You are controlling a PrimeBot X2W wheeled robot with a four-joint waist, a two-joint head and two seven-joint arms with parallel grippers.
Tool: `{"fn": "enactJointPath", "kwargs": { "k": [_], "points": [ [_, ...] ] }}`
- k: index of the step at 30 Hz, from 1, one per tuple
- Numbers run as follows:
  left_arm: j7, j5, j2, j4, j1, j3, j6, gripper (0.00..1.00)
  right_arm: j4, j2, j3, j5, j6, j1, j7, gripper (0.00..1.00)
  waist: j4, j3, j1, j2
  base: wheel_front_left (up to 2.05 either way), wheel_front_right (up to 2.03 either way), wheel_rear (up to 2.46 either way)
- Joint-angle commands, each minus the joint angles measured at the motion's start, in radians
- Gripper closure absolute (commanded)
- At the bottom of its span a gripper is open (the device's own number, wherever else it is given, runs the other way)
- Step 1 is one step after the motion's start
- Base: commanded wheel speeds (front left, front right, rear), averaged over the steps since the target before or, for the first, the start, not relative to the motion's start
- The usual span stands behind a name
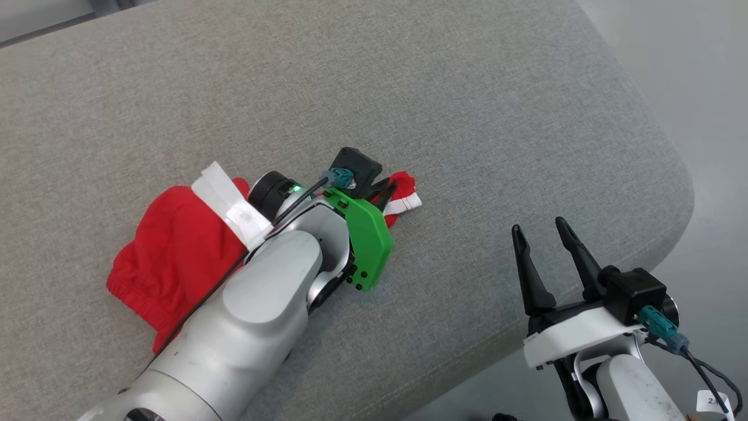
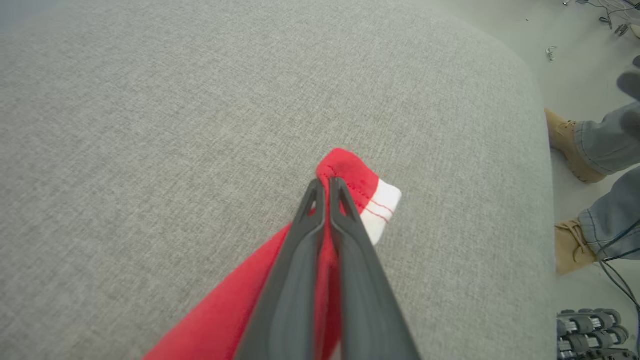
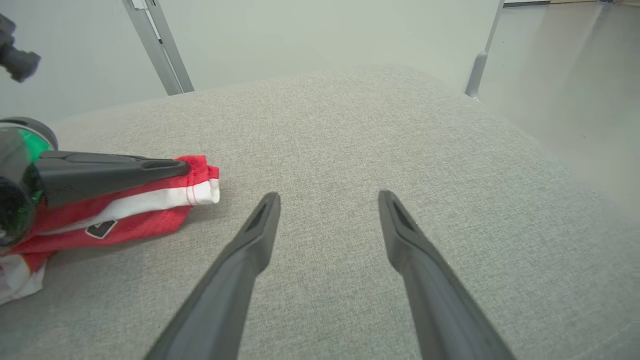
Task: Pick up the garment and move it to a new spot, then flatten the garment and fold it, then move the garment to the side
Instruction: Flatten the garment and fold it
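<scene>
**Hem corner pinched: lift gently, keep away from the cushion's right edge**

Head view: the red garment (image 1: 175, 251) lies bunched on the grey cushion (image 1: 409, 88), toward its near left and partly under the left forearm (image 1: 257, 304). The left gripper (image 1: 384, 196) sits at the garment's right-hand end, by the white-striped hem. The right gripper (image 1: 540, 234) hovers apart at the near right, jaws spread, holding nothing. Just beyond it the cushion rounds off to the floor (image 1: 719, 88). The broad open room lies across the cushion's middle and far side.

Left wrist view: the jaws are pressed together, pinching red fabric just behind the hem corner (image 2: 382, 210). The bite looks shallow, near the tips, so a slow, straight lift would likely serve best, letting the bunched part trail free without a jerk. A person's boots (image 2: 570, 150) stand on the floor past the cushion's edge, so it is best not to carry that way.

Right wrist view: the right gripper's fingers (image 3: 250, 240) stand wide over bare cushion. The garment's striped end lies off to one side of them, within reach for taking a second corner.
</scene>
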Motion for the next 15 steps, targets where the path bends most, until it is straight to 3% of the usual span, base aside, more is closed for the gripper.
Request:
{"fn": "enactJointPath", "kwargs": {
  "k": [1,2,3,4,11,15],
  "points": [
    [-0.013,0.008,0.003,0.013,-0.02,0.003,0.002,0.51,0.001,0.0,-0.001,0.006,-0.001,-0.004,-0.003,0.0,-0.015,0.015,0.0,-0.0001,0.0,0.0,0.0],
    [-0.028,0.006,0.003,0.035,-0.022,0.005,0.003,0.39,0.002,0.0,-0.004,0.005,-0.001,-0.002,-0.003,0.0,-0.014,0.014,0.0,-0.0001,0.0,0.0,0.0],
    [-0.039,0.003,0.003,0.054,-0.025,0.004,0.002,0.14,0.004,0.0,-0.008,0.002,-0.001,0.002,-0.003,0.0,-0.011,0.012,0.0,-0.0001,0.0,0.0,0.0],
    [-0.046,-0.009,0.001,0.067,-0.027,0.003,-0.002,0.0,0.006,0.0,-0.012,-0.001,-0.001,0.005,-0.003,0.0,-0.006,0.008,0.0,-0.0001,0.0,0.0,0.0],
    [-0.089,-0.151,0.0,-0.044,-0.049,0.011,-0.014,0.0,0.006,-0.001,-0.022,-0.035,-0.001,0.014,-0.003,0.0,0.051,-0.052,0.0,-0.0001,0.0,0.0,0.0],
    [-0.137,-0.197,0.0,-0.162,-0.061,0.036,0.022,0.0,-0.007,-0.001,-0.039,-0.067,-0.001,0.029,-0.003,0.0,0.105,-0.103,0.0,-0.0001,0.0,0.0,0.0]
  ]
}}
